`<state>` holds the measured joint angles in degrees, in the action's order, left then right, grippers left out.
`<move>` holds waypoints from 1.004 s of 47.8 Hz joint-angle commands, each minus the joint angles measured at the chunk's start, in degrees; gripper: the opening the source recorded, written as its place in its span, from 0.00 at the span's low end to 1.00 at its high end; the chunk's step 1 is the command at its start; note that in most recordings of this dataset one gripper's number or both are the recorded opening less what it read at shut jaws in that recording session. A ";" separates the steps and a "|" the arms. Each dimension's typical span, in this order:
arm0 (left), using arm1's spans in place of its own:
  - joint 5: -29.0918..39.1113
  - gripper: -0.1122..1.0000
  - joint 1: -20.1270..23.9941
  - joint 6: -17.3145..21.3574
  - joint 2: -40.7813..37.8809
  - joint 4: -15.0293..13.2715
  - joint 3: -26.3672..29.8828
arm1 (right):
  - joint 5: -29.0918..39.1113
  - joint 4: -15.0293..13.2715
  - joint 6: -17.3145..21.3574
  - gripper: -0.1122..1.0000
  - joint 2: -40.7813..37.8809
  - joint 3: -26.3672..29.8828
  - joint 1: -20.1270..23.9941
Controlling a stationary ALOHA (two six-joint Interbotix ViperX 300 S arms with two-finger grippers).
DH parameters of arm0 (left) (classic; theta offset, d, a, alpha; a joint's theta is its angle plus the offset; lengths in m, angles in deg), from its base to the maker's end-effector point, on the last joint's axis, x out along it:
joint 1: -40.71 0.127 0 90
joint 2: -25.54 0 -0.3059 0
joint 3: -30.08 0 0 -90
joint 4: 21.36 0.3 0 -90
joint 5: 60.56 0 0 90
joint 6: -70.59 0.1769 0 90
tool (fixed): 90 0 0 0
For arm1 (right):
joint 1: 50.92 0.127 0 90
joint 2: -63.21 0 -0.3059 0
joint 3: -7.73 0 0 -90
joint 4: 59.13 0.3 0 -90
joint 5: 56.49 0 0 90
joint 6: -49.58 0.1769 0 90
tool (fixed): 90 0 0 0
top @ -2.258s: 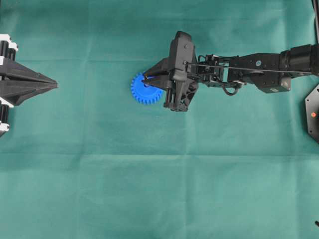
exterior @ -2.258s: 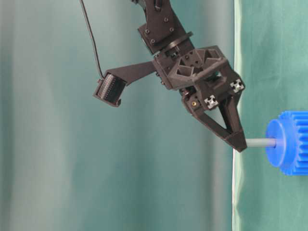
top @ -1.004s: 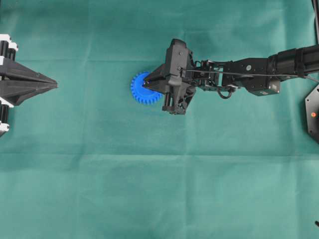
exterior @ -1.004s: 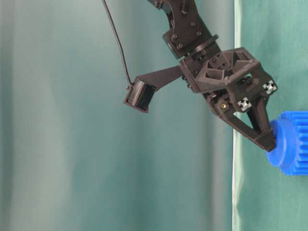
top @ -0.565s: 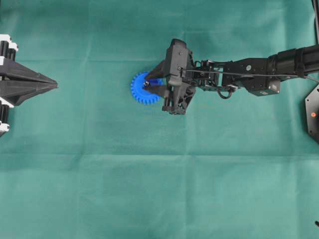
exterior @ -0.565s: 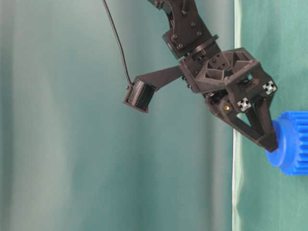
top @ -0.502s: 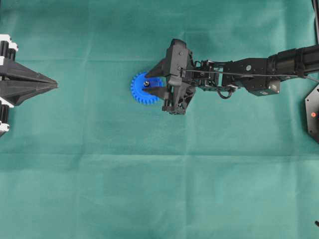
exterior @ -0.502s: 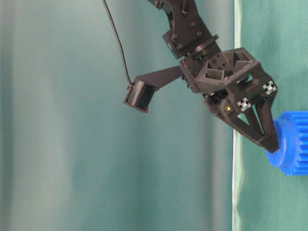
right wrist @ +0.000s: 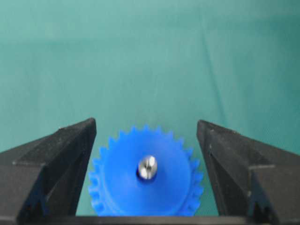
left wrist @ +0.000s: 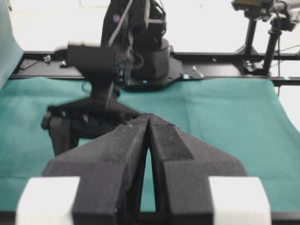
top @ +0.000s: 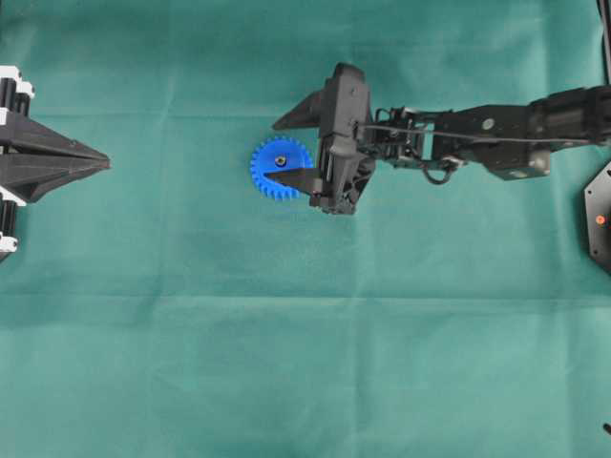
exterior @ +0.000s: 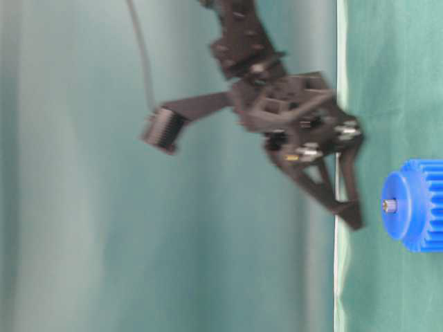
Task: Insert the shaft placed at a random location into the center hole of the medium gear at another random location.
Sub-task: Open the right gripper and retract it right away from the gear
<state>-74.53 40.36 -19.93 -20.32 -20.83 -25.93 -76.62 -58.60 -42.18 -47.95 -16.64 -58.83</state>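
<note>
The medium gear [top: 281, 167] lies flat on the green cloth of the worktop [top: 305, 363], a little above and left of the middle in the overhead view, teeth all round and its raised hub facing up. The shaft [right wrist: 148, 167] stands in the center hole [right wrist: 142, 173] of that hub; only its silver end shows, poking slightly proud of the hub face in the table-level view [exterior: 390, 205] and showing as a small bright dot from overhead [top: 281, 161]. The right gripper [top: 284, 149] is over the gear with its 2 fingers [top: 298, 112] spread wide apart, 1 tip past the gear's upper rim and the other over its face just below and left of the center hole in the overhead view. They hold nothing: the right wrist view shows both black fingers [right wrist: 51, 154] well clear of the shaft on either side, and the table-level view, blurred around the arm, shows the fingertips [exterior: 349, 214] apart from the hub with a gap between. The left gripper [top: 103, 162] sits at the far left edge of the worktop, well apart from the gear, its fingers [left wrist: 126, 154] pressed together with only a thin seam between them and nothing in them.
</note>
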 commanded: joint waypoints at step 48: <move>-0.26 0.10 -0.09 -0.09 -0.18 0.18 1.49 | 1.76 0.53 -0.09 0.89 21.71 -14.15 0.18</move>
<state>-74.53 40.36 -19.93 -20.32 -20.83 -25.93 -74.51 -58.51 -42.09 -29.58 -29.56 -58.83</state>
